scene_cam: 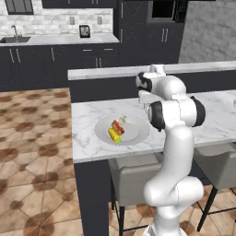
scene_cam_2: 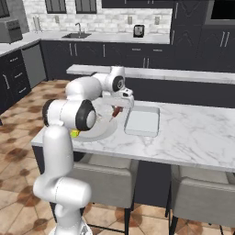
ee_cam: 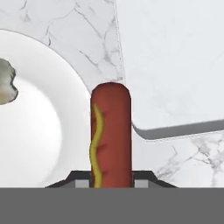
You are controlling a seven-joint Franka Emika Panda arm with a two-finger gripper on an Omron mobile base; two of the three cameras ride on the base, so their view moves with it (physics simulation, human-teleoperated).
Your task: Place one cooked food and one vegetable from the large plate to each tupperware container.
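A hot dog (ee_cam: 111,135) with a mustard squiggle stands up the frame's middle, pinched at its base by the gripper (ee_cam: 112,180). The large plate (ee_cam: 39,131) curves at left, a tupperware container (ee_cam: 175,65) fills the upper right.

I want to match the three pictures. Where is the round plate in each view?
Left base view: plate at centre, left of the arm.
Right base view: plate left of centre, partly behind the arm.
Hand view: plate in the left half.
Shared landmark: the marble counter under it.
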